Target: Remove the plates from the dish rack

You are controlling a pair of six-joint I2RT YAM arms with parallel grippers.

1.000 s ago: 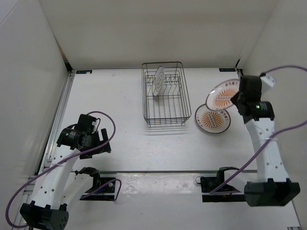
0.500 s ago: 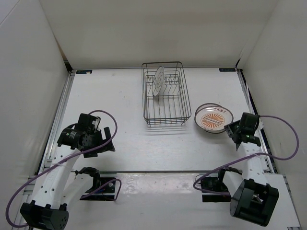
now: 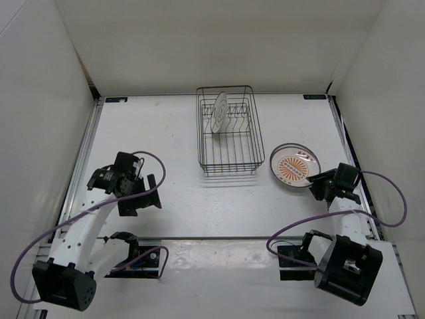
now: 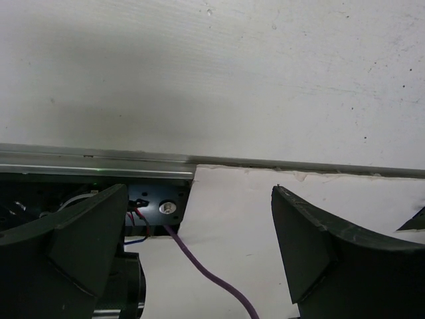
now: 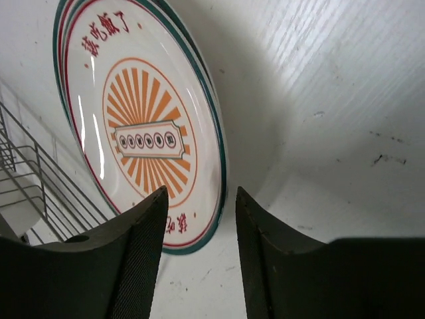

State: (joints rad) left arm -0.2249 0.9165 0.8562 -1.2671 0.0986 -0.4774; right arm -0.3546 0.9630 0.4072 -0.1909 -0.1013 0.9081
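You see the right gripper (image 5: 199,194) released, jaws parted at the rim of the stacked plates (image 3: 295,165), 4 o'clock from the dish rack (image 3: 226,143). The left gripper (image 4: 199,193) is released, empty.

Probably robotics lab test cell: plain white panel walls (image 3: 219,40) boxing white table (image 3: 166,133), aluminium rail (image 4: 93,158) at edge, loose purple cables (image 4: 214,280).

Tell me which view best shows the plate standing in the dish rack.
Top external: the plate stands on edge in the dish rack. Right wrist catches only rack wires and part of the plate; left wrist shows neither.
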